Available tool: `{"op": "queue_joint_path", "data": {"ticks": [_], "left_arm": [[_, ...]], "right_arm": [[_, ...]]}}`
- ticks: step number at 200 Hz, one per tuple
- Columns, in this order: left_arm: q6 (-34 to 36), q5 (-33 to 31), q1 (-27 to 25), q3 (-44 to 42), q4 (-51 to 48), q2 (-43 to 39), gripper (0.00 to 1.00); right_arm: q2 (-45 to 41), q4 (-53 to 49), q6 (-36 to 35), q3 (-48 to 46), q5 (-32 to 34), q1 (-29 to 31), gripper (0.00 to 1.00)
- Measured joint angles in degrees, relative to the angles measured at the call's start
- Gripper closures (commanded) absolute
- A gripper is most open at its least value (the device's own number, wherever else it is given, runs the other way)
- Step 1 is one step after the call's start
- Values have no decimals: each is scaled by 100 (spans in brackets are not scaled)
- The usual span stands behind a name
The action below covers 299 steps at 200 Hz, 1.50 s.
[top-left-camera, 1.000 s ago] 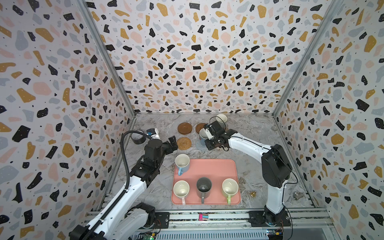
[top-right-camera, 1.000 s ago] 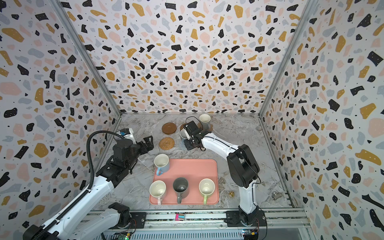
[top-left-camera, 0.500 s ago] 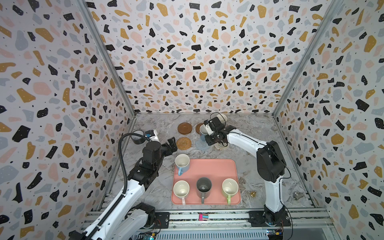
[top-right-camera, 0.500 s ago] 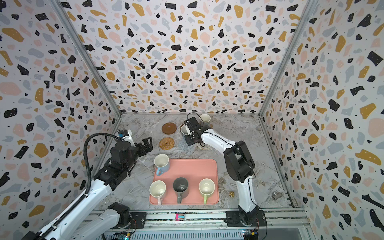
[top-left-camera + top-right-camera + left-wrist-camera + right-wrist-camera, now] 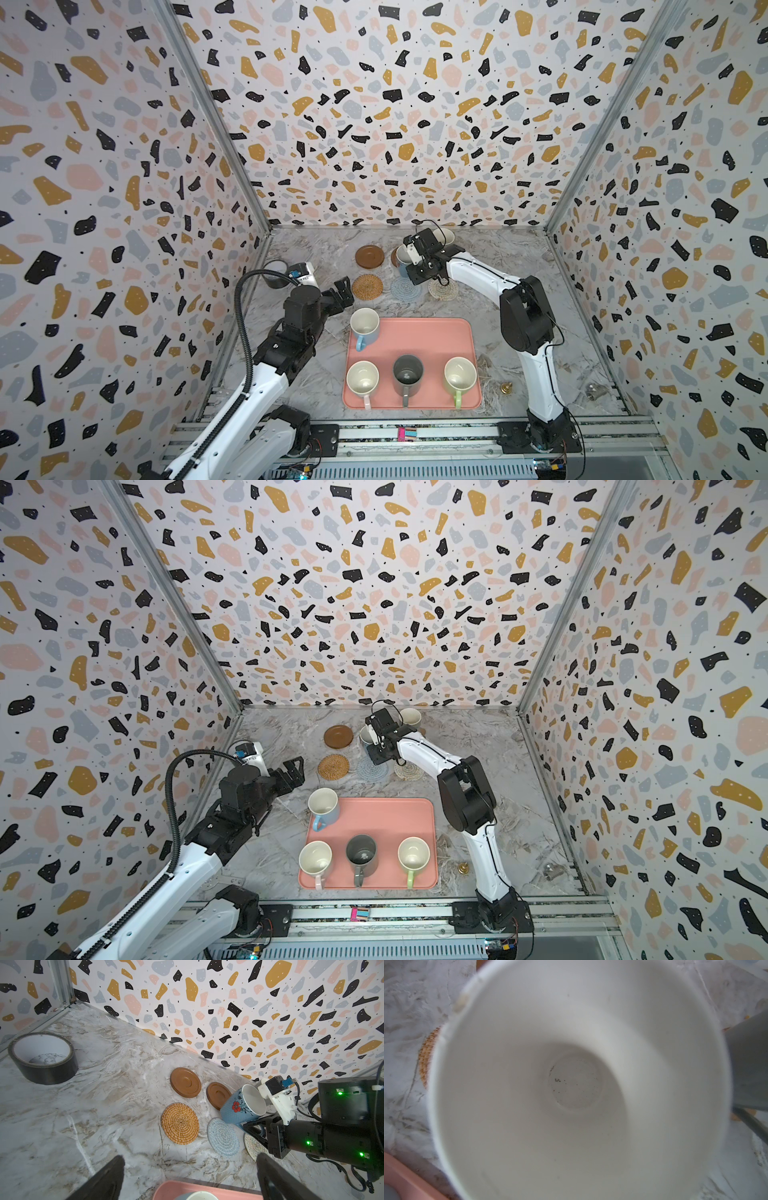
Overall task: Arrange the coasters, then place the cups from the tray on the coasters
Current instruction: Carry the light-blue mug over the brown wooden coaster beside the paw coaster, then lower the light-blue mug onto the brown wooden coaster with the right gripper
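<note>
My right gripper point(image 5: 417, 266) is shut on the deeper blue cup point(image 5: 241, 1107), a flowered mug held tilted just above the second brown wooden coaster point(image 5: 217, 1093) and the pale blue coaster point(image 5: 223, 1136). Its cream inside point(image 5: 575, 1084) fills the right wrist view. The other brown disc point(image 5: 369, 256), the rattan coaster point(image 5: 367, 286) and the cream coaster point(image 5: 443, 289) lie bare. A grey-beige cup point(image 5: 445, 236) stands behind my right wrist. On the tray point(image 5: 432, 332) stand light blue point(image 5: 365, 326), pale pink point(image 5: 362, 377), dark grey point(image 5: 407, 371) and light green point(image 5: 459, 375) cups. My left gripper point(image 5: 344, 291) hangs open left of the rattan coaster.
A dark grey tape roll point(image 5: 43, 1057) sits by the left wall. A small brass piece point(image 5: 505, 387) and a small clear piece point(image 5: 592, 390) lie right of the tray. Patterned walls close in the back and both sides.
My right gripper has carried the deeper blue cup a little toward the back wall, and its elbow has swung forward. The left arm has barely shifted.
</note>
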<state>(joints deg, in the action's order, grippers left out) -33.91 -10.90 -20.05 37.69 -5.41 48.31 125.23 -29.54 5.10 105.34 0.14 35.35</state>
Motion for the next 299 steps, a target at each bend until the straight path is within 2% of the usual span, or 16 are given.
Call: {"op": "queue_joint_path", "data": {"ticks": [145, 299], "left_arm": [[-85, 153, 0, -295, 26, -164, 0], [-133, 192, 0, -345, 9, -323, 0]], "right_arm": [[859, -479, -33, 1300, 37, -85, 93], [1279, -603, -28, 1873, 50, -254, 93]]}}
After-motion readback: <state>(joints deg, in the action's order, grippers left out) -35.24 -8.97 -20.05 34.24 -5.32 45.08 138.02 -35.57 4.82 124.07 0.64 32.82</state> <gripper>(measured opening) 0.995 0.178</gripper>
